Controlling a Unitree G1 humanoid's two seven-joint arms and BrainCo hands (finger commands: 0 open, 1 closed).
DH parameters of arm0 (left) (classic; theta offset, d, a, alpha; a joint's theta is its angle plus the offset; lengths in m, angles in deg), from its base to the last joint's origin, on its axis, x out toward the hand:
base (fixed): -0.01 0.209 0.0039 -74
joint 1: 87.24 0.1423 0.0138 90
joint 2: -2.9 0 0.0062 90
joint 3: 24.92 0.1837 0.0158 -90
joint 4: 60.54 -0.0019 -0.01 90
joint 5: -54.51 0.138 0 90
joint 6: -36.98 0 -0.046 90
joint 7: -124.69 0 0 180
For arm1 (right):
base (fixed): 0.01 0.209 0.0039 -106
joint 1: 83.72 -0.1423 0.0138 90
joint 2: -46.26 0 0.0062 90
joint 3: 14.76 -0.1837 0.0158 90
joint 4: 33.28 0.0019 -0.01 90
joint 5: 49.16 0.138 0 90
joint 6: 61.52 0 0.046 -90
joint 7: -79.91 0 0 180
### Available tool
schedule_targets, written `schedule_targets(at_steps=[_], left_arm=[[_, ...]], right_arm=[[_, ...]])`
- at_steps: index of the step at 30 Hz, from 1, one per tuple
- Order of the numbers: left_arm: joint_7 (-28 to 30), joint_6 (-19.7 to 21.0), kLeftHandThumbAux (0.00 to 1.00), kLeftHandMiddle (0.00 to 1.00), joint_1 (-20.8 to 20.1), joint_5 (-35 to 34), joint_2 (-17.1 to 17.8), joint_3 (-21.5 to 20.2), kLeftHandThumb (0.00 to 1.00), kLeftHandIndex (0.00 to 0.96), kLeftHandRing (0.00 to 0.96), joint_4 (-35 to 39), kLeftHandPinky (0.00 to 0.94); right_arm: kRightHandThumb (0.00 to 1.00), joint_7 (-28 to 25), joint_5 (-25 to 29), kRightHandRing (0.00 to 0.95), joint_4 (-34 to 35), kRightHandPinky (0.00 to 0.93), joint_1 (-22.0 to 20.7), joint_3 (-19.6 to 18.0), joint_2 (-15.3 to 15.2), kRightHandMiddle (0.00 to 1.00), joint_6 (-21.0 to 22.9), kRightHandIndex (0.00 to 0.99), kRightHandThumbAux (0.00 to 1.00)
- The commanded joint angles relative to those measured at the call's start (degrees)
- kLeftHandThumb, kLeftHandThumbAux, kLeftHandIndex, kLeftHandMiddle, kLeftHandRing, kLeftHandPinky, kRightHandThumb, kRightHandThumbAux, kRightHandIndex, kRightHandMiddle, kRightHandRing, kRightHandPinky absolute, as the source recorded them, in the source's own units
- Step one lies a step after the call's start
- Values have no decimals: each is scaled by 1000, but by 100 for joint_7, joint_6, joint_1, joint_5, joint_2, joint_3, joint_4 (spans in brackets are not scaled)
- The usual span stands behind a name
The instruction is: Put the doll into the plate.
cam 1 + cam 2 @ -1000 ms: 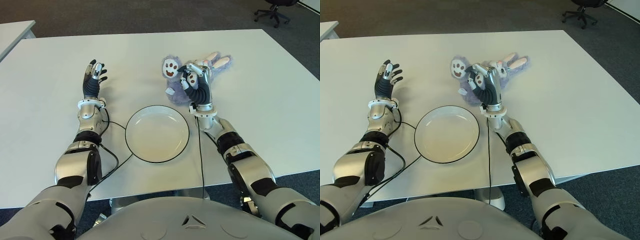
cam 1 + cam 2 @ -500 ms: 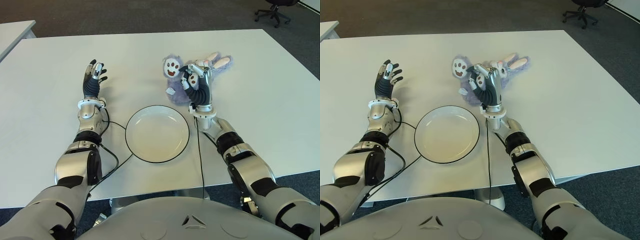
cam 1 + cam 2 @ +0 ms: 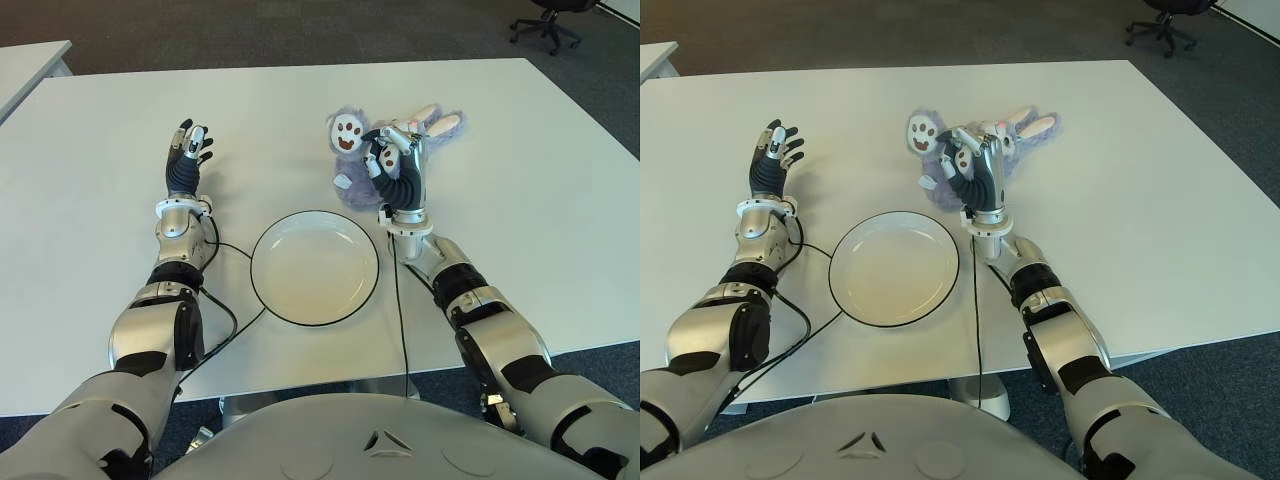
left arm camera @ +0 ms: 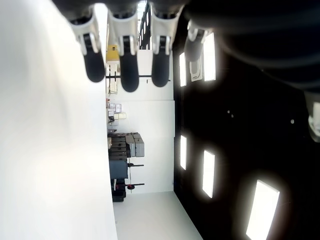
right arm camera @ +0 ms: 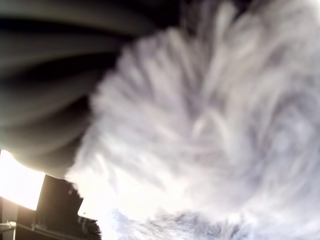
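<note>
A fluffy lilac rabbit doll (image 3: 350,150) with pink ears and white paw pads lies on the white table (image 3: 500,150), just beyond the plate. My right hand (image 3: 393,165) has its fingers curled around the doll's body, and its fur (image 5: 200,130) fills the right wrist view. The white plate (image 3: 314,267) with a dark rim sits in front of the doll, nothing in it. My left hand (image 3: 187,150) shows to the left of the plate, fingers (image 4: 120,60) spread and holding nothing.
Black cables (image 3: 225,310) run from both wrists across the table towards its near edge. Another white table's corner (image 3: 30,60) shows at the far left. An office chair (image 3: 548,20) stands on the dark carpet at the far right.
The doll's raised paw has lifted slightly and my right hand's fingers have tightened around its body. The left hand has not moved.
</note>
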State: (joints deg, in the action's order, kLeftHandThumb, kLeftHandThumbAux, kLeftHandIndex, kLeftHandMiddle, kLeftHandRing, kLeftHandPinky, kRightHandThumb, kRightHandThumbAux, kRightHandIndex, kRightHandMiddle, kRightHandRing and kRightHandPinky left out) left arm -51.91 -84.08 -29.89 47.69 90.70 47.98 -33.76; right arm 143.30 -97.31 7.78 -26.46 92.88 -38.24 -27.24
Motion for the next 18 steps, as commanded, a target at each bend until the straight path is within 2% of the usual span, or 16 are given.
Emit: schedule_targets(at_steps=[1,18], left_arm=[[-57,263,320,186,417,-109,-322,-41,0,79,199,-345,212],[29,353,340,154,374,-141,-353,-55,0,56,171,-412,199]], right_arm=[[702,-53,338,878,-1064,859,1872,200,456,877,387,437,720],[705,-41,447,884,-1026,868,1438,75,340,883,137,438,718]])
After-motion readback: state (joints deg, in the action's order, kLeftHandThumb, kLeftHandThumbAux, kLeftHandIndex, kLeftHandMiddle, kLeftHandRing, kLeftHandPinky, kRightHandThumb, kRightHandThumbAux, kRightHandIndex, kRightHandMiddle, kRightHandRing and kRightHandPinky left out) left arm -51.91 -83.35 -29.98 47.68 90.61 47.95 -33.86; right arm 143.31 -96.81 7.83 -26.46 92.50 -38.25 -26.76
